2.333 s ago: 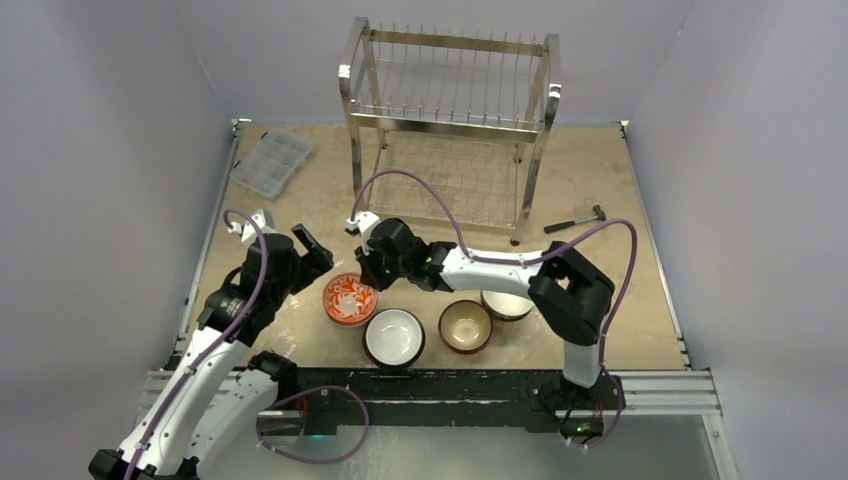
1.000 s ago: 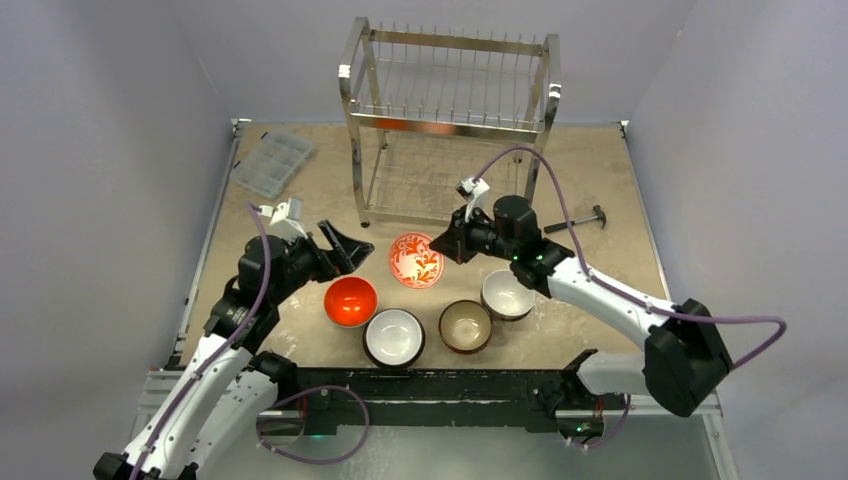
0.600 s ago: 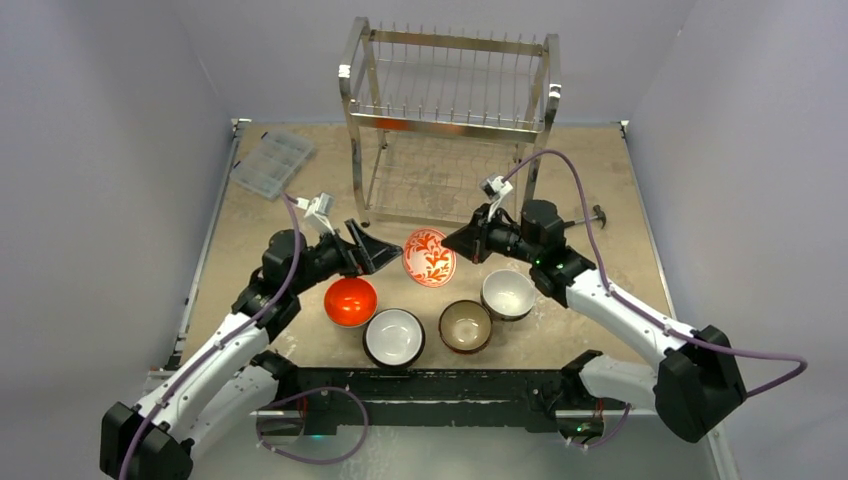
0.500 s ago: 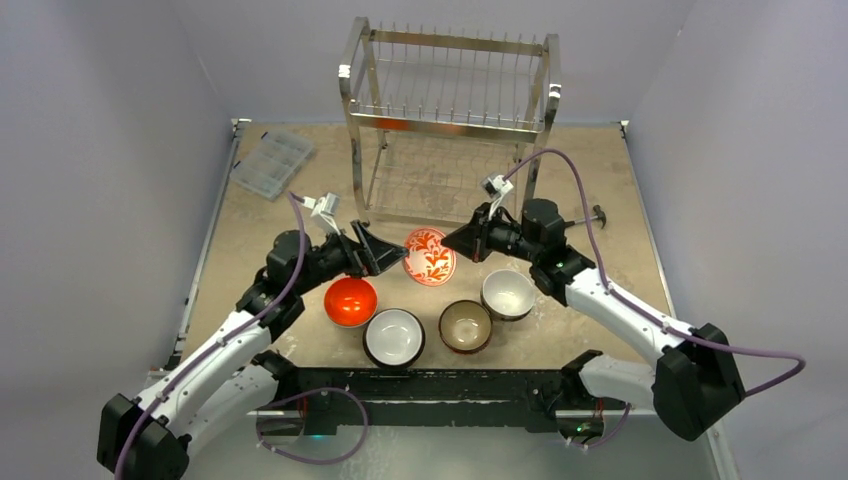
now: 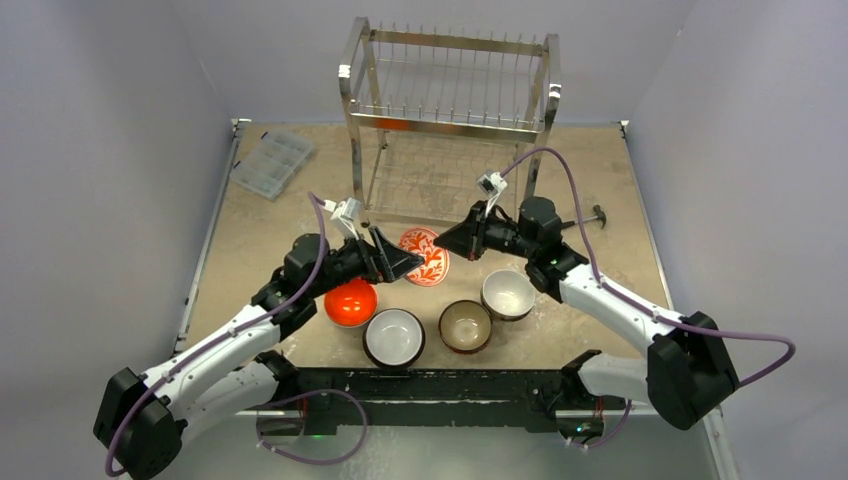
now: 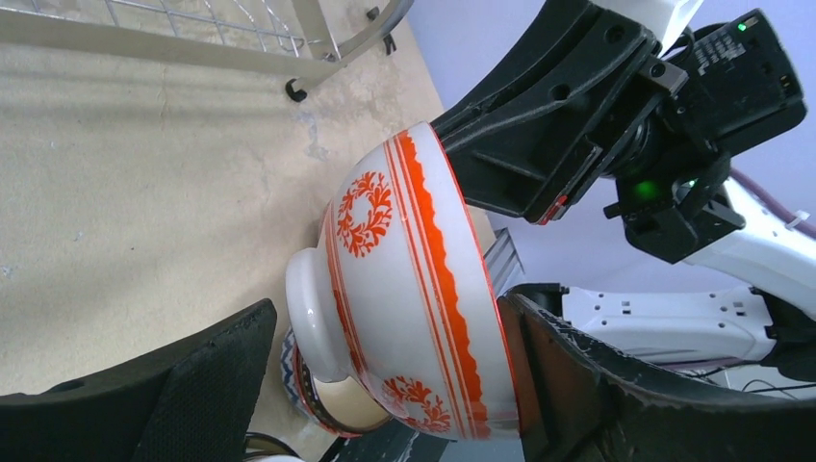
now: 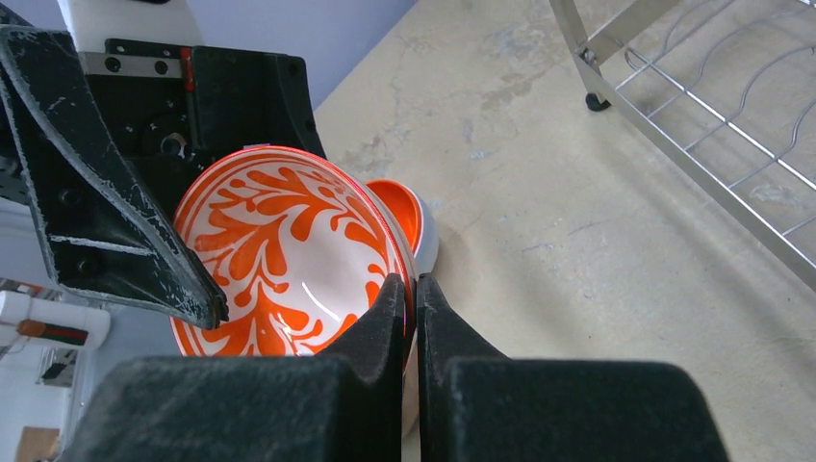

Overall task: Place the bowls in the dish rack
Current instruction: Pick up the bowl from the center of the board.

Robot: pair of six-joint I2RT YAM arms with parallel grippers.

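A white bowl with an orange leaf pattern [image 5: 428, 258] [image 6: 414, 289] [image 7: 279, 241] hangs on edge above the table. My right gripper [image 5: 447, 244] [image 7: 414, 289] is shut on its rim. My left gripper [image 5: 400, 262] [image 6: 385, 318] straddles the same bowl with its jaws open. One finger lies against the rim and the other stands a little off the foot. Below sit an orange-red bowl [image 5: 349, 300] [image 7: 399, 207], a dark-rimmed white bowl [image 5: 394, 336], a brown bowl [image 5: 465, 325] and a white bowl [image 5: 507, 293]. The steel dish rack [image 5: 450, 120] [image 7: 693, 106] stands behind.
A clear plastic compartment box [image 5: 270, 163] lies at the back left. A hammer [image 5: 578, 220] lies right of the rack's legs. Grey walls close in the table on both sides and behind.
My left gripper has reached right and come round the patterned bowl, its jaws narrowing a little. The right gripper holds the bowl nearly still, after lifting it away from the orange-red bowl.
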